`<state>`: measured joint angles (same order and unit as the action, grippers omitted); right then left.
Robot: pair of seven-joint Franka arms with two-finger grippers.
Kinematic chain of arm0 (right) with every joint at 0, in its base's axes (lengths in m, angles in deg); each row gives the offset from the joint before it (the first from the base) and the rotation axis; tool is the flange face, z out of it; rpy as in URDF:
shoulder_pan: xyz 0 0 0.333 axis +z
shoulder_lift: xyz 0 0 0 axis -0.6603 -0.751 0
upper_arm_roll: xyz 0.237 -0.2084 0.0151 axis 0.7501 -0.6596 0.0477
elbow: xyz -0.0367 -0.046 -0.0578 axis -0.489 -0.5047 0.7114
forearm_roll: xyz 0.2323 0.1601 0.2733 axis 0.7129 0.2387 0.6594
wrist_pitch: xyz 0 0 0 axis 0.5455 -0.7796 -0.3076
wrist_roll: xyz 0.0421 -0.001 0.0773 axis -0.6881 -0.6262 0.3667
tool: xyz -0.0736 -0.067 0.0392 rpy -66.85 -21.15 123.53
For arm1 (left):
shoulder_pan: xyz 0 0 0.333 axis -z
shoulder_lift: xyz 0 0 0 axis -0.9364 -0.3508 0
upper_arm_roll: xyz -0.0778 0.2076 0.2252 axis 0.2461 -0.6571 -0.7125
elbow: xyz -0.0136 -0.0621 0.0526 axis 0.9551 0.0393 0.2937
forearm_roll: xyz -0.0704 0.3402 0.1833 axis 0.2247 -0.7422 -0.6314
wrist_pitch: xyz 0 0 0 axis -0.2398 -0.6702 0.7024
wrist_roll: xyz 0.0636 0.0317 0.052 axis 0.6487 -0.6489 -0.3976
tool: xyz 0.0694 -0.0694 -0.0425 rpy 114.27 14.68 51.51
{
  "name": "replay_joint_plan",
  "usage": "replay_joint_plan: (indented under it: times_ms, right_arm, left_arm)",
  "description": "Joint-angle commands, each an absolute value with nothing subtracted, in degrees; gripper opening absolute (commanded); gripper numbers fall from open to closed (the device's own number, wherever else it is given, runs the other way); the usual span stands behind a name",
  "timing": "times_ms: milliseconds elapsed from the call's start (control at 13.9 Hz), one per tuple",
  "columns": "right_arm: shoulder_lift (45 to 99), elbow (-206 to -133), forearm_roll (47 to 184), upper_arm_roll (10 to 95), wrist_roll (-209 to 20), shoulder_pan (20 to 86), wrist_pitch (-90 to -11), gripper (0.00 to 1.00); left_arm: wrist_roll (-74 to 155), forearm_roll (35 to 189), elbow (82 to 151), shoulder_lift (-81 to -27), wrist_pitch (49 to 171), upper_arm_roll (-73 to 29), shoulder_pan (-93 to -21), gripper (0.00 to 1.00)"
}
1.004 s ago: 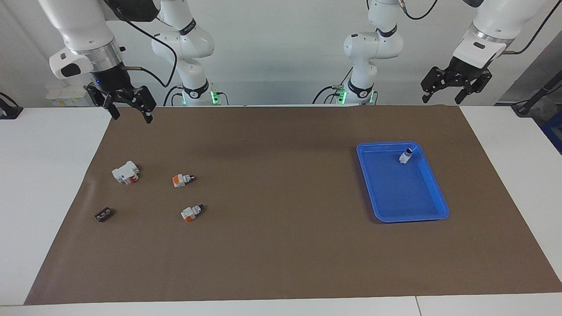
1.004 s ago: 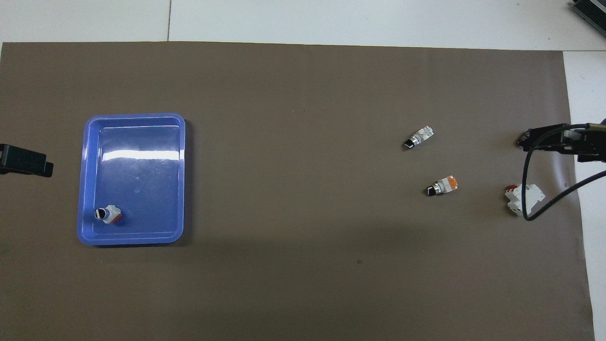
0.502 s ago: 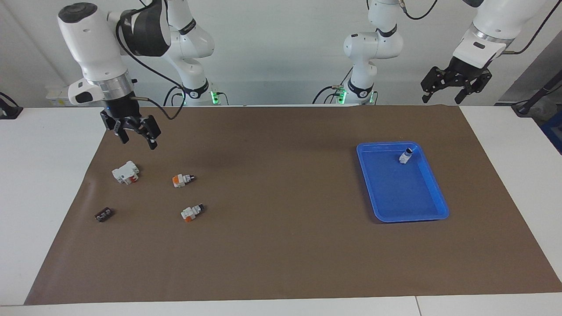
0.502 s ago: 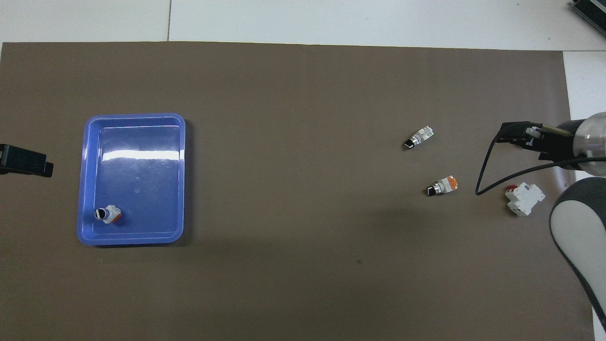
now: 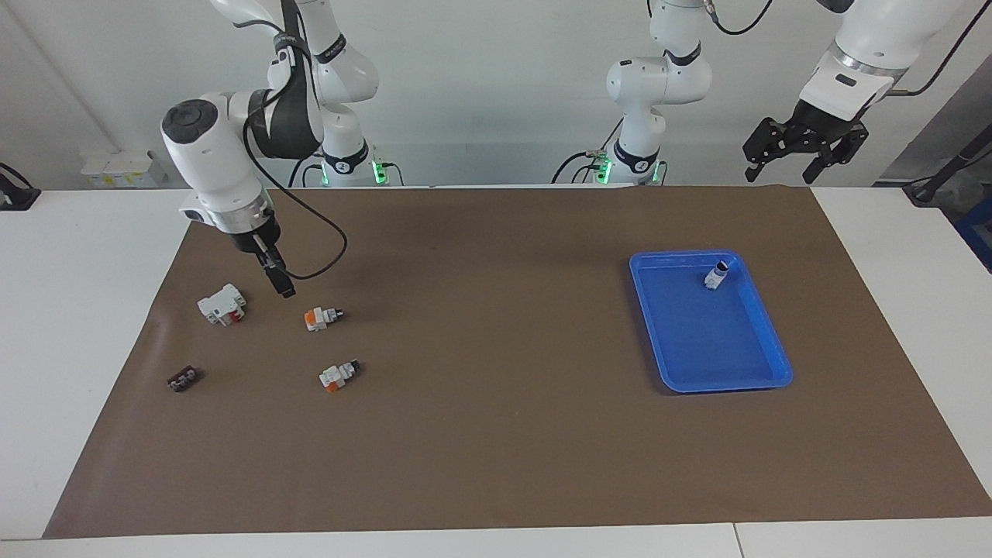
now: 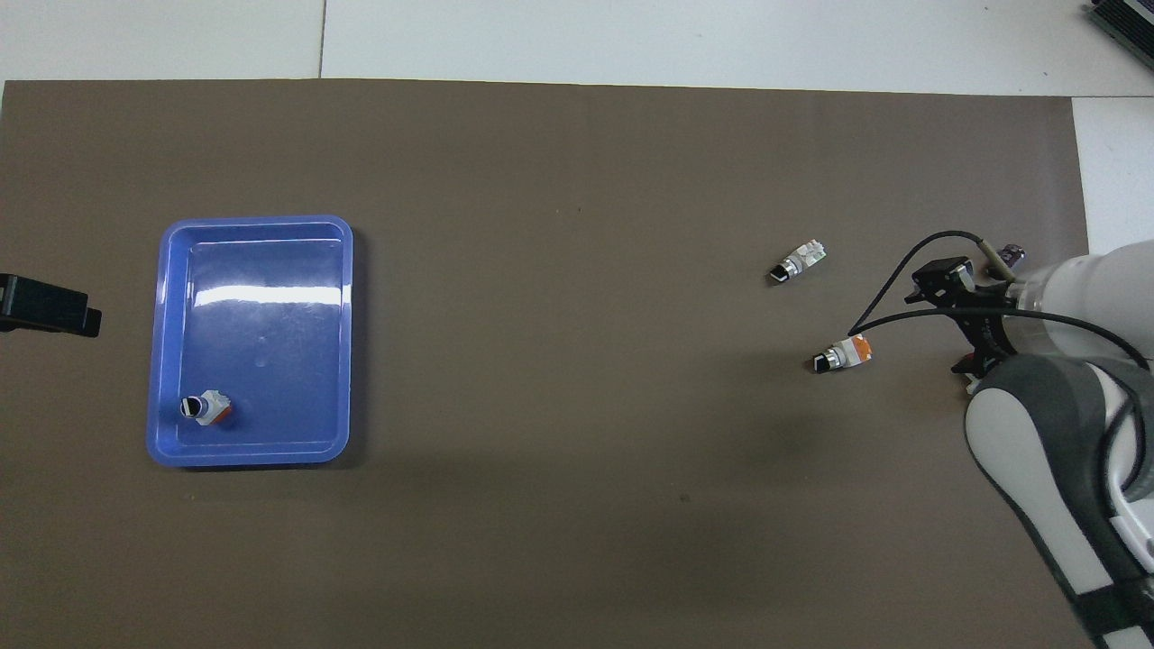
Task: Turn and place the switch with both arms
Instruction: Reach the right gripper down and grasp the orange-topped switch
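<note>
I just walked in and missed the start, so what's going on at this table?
The right gripper, open and empty, is up over the brown mat between the larger white block and an orange-and-white switch. A second switch lies farther from the robots. One switch already stands in the blue tray. The left gripper waits, open, above the table's edge at the left arm's end.

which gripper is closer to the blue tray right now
Left. The left gripper waits raised near the blue tray's end; the right gripper hangs over the mat by the loose switches.
</note>
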<state>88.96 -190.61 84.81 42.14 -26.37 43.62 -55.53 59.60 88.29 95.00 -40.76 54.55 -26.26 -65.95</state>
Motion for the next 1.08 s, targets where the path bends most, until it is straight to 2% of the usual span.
replay_joint_plan:
  times_ms: [0,502,860,932,1004]
  right_arm:
    - [88.8,-197.9,85.9,42.6,-25.2,42.7,-63.2,1.00]
    - [81.6,-199.5,91.4,42.8,-20.7,43.9,-76.6,1.00]
    - [79.7,-199.5,91.5,42.8,-20.3,45.2,-78.5,0.98]
    - [79.7,-199.6,91.6,42.8,-20.1,45.3,-78.4,0.82]
    - [79.6,-199.6,91.6,42.8,-20.1,45.3,-78.3,0.62]
  left_arm:
    - [59.1,87.7,96.4,-39.4,54.2,-25.9,-66.2,1.00]
    - [59.1,87.7,96.4,-39.4,54.2,-25.9,-66.3,1.00]
    - [59.1,87.7,96.4,-39.4,54.2,-25.9,-66.3,1.00]
    - [59.1,87.7,96.4,-39.4,54.2,-25.9,-66.2,1.00]
    - [59.1,87.7,96.4,-39.4,54.2,-25.9,-66.3,1.00]
